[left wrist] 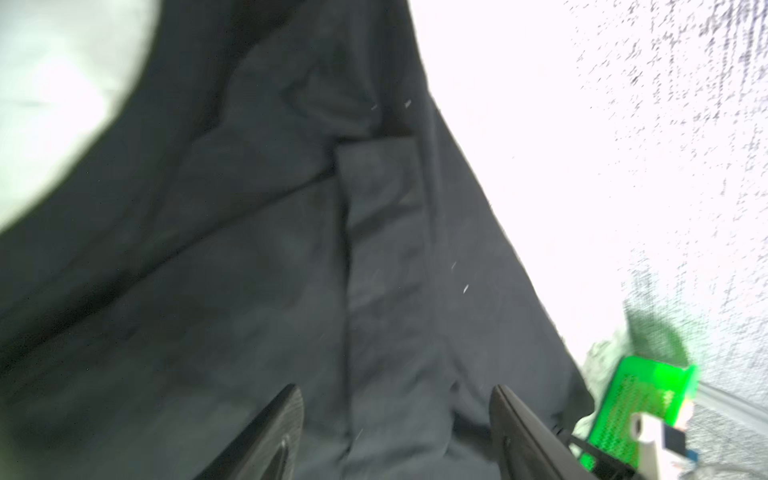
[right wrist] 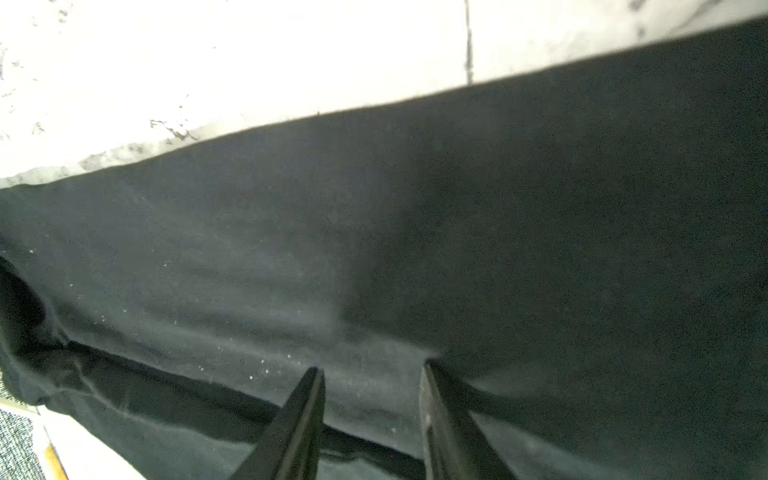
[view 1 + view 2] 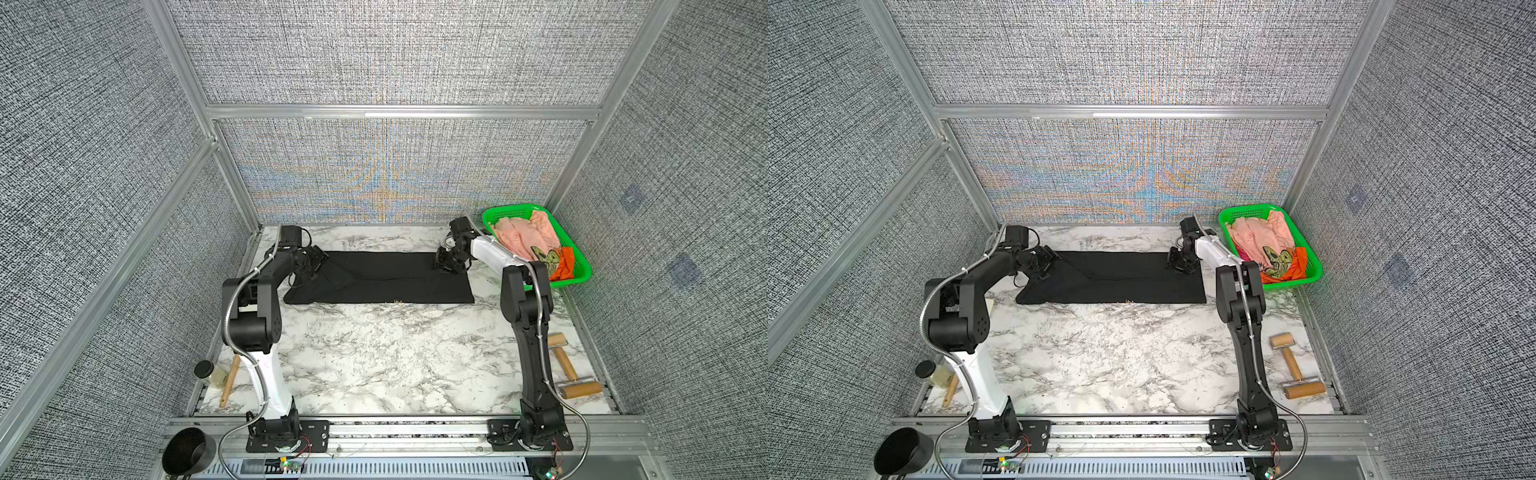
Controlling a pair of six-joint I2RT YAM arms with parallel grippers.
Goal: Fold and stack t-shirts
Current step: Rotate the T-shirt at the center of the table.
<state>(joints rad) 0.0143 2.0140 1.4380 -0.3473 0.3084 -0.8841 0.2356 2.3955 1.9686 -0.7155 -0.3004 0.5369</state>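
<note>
While both arms reach over the far half of the desk (image 3: 374,365), the black t-shirt (image 3: 386,278) lies flat on it as a long, wide band running from side to side. Its upper face is plain black, with a tiny tan fleck at the middle of its near edge, and shallow creases slant across its left half in both top views. The left arm (image 3: 266,274) bends in over the shirt's left end, and the right arm (image 3: 490,251) comes down at the shirt's far right corner.

The left jaws are released: in the blurred left wrist view their two fingers (image 1: 274,432) stand well apart over the black cloth (image 1: 291,270), and a folded edge runs along the gap between them. The right jaws are also parted, with a narrower gap. Their fingers (image 2: 299,424) point down at the cloth (image 2: 457,249) near its far edge, where bare marble (image 2: 249,62) shows beyond. A dark fold line crosses under them, and nothing is pinched between them. Whether the tips touch the cloth I cannot tell.

Just beside the right arm, in the far right corner, sits a green basket (image 3: 515,208) holding a crumpled peach-pink t-shirt (image 3: 523,237), an orange t-shirt (image 3: 563,264) and a piece with a yellowish print (image 3: 544,257) between them.
</note>
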